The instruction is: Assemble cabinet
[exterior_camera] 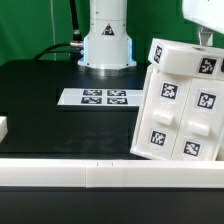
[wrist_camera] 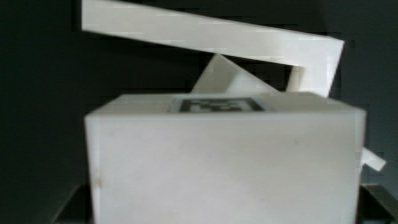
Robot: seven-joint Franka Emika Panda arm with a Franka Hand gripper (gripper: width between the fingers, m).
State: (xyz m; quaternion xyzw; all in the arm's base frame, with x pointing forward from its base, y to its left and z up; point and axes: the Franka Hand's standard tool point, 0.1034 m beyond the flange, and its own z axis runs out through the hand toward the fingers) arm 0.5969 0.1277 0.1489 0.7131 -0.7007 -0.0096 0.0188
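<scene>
The cabinet (exterior_camera: pixel 185 100) is a large white box with thick walls and several square black-and-white tags on its faces. It stands tilted at the exterior view's right, its lower end close to the white front rail. My gripper (exterior_camera: pixel 206 38) comes down onto its upper end and is shut on it. In the wrist view the cabinet (wrist_camera: pixel 214 160) fills most of the picture, with one tag (wrist_camera: pixel 222 103) on its far face. My fingers are hidden at its sides.
The marker board (exterior_camera: pixel 105 97) lies flat on the black table in front of the arm's base (exterior_camera: pixel 107 40). A white rail (exterior_camera: pixel 100 175) runs along the front edge. A small white piece (exterior_camera: pixel 3 128) sits at the exterior view's left edge.
</scene>
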